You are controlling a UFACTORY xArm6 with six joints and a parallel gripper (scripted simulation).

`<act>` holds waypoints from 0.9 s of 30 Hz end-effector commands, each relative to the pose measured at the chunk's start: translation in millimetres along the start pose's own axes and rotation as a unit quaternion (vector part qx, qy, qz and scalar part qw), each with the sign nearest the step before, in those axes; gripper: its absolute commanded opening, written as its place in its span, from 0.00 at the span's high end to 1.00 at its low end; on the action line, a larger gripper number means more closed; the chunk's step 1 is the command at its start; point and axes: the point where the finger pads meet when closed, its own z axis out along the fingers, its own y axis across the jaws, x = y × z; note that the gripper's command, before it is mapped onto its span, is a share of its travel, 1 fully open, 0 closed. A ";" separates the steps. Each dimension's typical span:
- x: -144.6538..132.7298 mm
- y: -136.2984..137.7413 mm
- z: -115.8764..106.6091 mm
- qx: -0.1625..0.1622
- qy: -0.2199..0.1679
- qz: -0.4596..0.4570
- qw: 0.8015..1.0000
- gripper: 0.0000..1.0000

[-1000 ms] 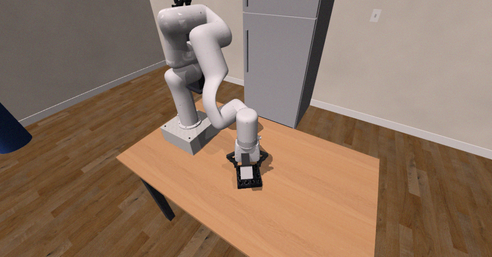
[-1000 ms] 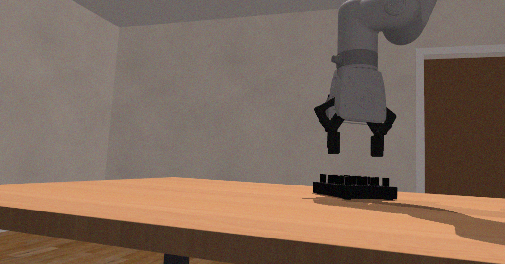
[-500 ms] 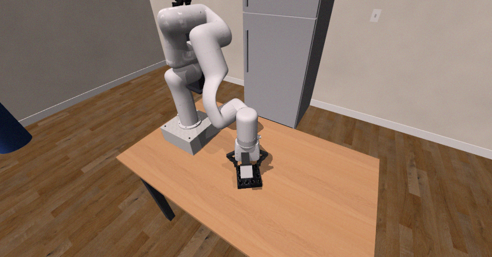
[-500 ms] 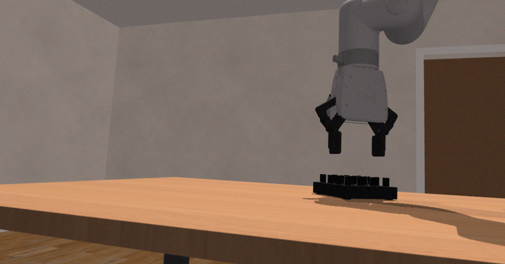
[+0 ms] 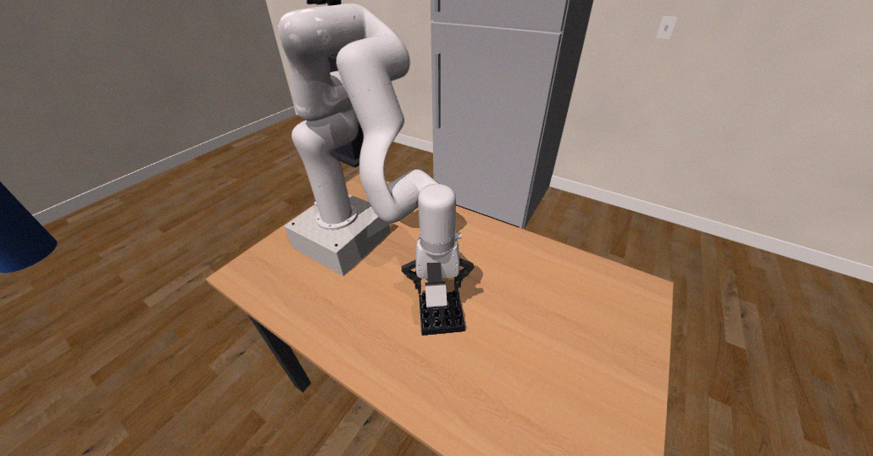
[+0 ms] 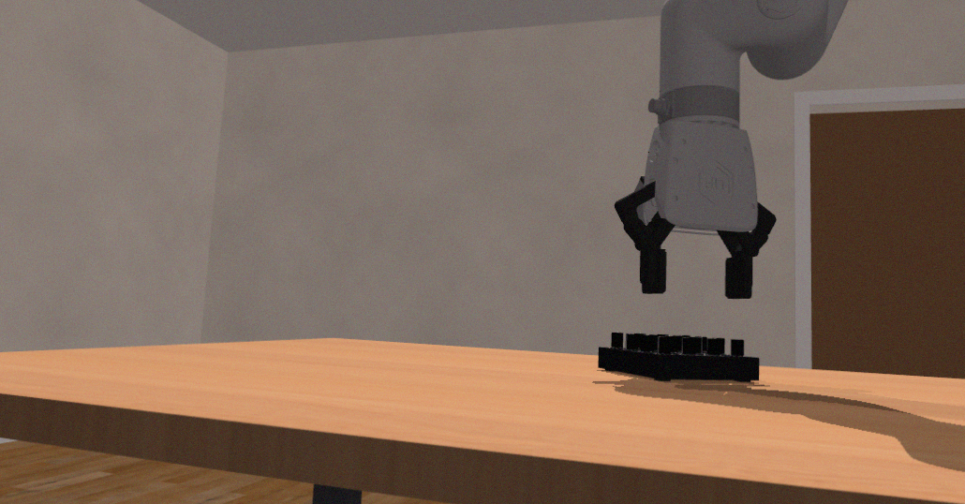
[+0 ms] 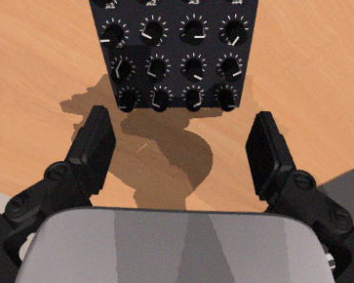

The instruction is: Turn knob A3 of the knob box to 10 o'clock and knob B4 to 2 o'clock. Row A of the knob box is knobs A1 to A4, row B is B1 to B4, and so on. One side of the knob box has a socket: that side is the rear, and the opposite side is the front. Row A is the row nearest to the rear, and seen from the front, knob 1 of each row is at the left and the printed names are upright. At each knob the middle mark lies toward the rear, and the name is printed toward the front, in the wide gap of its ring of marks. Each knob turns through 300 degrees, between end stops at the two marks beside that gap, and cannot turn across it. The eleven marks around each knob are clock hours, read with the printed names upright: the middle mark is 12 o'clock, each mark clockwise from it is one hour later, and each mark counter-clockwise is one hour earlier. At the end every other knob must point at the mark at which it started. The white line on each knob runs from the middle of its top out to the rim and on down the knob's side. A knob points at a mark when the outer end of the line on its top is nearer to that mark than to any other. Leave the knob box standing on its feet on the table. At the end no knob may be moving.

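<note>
The black knob box [image 5: 442, 323] [image 6: 678, 365] [image 7: 173, 38] stands flat on the wooden table [image 5: 549, 361] [image 6: 337, 378] [image 7: 40, 31], with four rows of four knobs, each with a white line. The printed names are too small to read. My gripper [image 5: 437, 281] [image 6: 695, 291] [image 7: 180, 126] is open and empty. It hangs pointing down, well above the box, over its near edge in the wrist view. Its shadow falls on the table beside the box.
The arm's base block [image 5: 332, 241] sits at the table's far left corner. A grey fridge [image 5: 494, 86] stands behind the table. A brown door [image 6: 884, 230] is in the wall beyond. A blue object [image 5: 18, 226] stands on the floor at the left.
</note>
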 end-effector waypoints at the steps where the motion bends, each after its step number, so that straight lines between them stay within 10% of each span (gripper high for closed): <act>1: -7.4 -0.6 -1.2 0.001 0.001 0.000 1.000 0.00; 27: -25.5 0.4 -1.2 0.001 0.001 0.000 1.000 0.00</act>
